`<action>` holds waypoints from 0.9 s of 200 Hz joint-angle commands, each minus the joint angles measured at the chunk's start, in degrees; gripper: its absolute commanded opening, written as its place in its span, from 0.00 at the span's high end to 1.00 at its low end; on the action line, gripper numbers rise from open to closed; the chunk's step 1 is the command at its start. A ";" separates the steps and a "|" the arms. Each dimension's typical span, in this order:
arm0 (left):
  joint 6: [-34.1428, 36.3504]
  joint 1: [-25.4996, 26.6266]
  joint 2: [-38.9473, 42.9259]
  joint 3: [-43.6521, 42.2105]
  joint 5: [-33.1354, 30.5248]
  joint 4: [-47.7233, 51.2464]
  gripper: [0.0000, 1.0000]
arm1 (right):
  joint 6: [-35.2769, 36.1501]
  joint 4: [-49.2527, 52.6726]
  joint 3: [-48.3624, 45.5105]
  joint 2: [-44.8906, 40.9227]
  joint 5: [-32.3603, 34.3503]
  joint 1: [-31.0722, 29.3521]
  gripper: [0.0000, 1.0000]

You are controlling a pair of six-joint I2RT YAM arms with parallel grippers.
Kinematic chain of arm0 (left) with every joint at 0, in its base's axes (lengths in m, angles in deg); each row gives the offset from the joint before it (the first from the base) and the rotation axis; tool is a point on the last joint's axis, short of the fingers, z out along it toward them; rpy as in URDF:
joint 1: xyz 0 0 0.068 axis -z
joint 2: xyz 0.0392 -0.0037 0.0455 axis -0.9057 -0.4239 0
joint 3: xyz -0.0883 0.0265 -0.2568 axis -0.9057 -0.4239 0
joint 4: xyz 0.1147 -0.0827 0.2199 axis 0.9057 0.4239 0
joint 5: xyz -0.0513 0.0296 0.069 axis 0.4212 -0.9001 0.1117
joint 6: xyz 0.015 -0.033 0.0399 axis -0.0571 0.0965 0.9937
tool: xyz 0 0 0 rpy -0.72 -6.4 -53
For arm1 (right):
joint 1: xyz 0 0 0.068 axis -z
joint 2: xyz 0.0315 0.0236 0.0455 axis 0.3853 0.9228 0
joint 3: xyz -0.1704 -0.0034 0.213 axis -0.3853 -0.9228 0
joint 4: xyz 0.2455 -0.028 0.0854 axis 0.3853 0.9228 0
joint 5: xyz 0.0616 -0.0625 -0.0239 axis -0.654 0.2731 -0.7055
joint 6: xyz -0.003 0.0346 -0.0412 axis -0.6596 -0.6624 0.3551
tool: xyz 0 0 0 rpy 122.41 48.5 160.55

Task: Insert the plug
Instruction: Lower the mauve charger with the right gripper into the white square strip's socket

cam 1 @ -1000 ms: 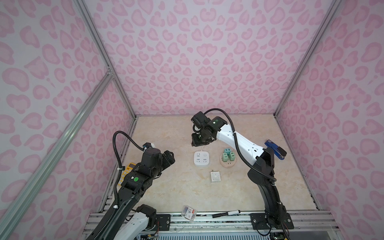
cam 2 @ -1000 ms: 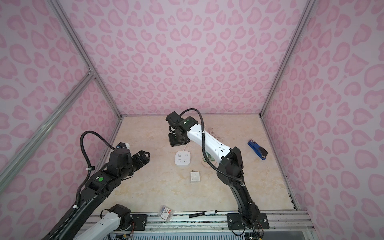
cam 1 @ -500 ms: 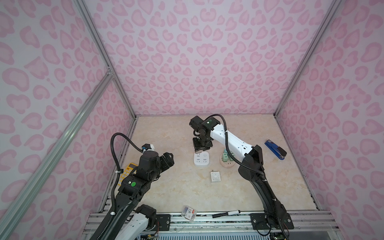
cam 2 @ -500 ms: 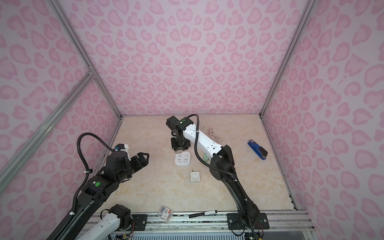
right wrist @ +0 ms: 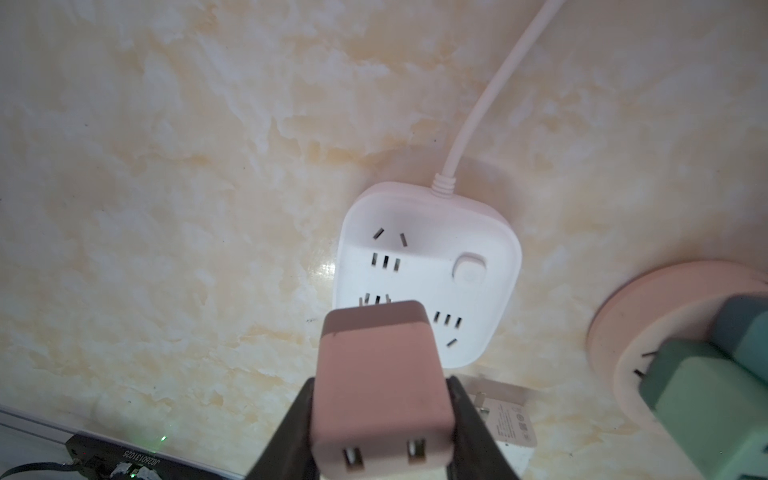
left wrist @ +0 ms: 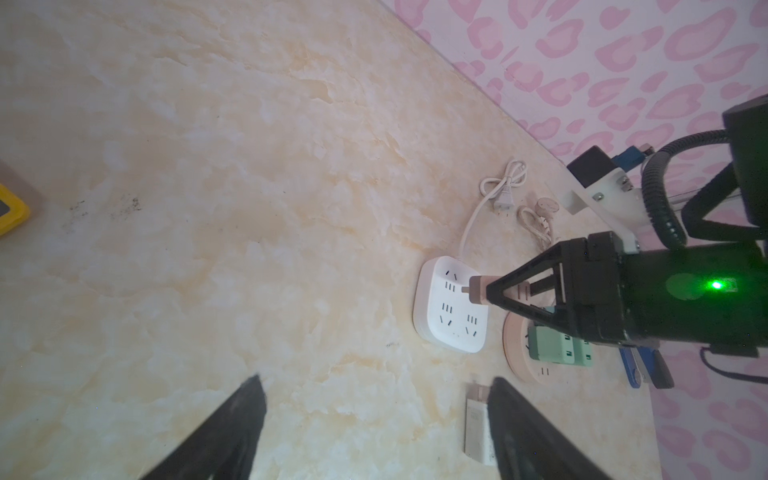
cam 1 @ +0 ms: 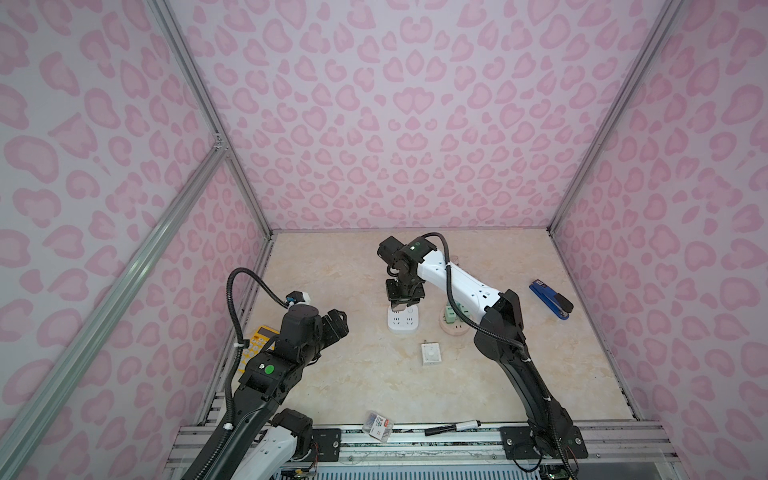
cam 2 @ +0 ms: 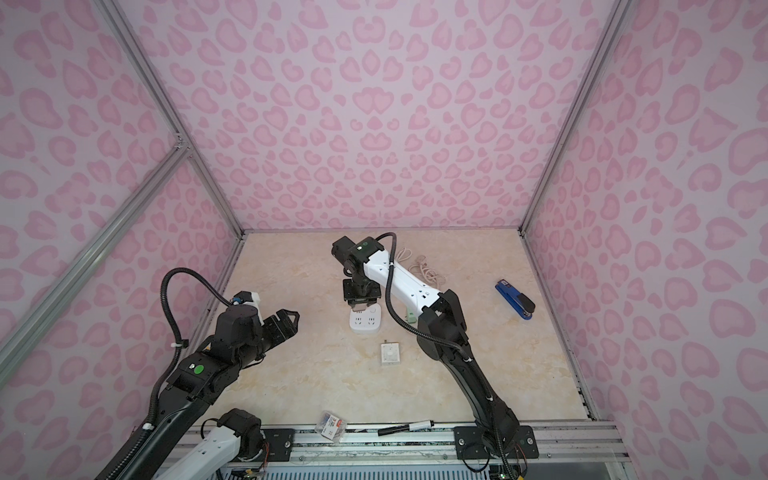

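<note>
Right jaws grip your pink plug (right wrist: 376,386), its tip at the white power strip (right wrist: 428,249); your left jaws gape wide, holding nothing.

The walls (cam 1: 395,104) show pink heart-like blotches on pale lilac. The tabletop (cam 1: 353,374) is cream, veined like marble. The power strip (right wrist: 428,266) is white with dark slots, and the plug (right wrist: 378,382) is dusty pink. Beside the power strip, the round socket base (right wrist: 623,316) is pink and its adapters (right wrist: 706,399) are green. Farther from the power strip, the stapler (cam 1: 550,299) is blue and black and the calculator (cam 1: 259,334) is yellow.
</note>
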 commanded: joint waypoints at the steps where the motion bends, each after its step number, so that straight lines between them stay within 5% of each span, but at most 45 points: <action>1: 0.72 -0.08 0.40 -0.19 -0.46 -1.06 0.14 | -0.43 0.59 0.08 0.85 0.31 0.06 1.00; 180: 1.25 -0.11 1.07 -1.53 -1.51 -0.82 0.14 | -0.66 2.03 3.42 5.37 1.07 -0.33 1.00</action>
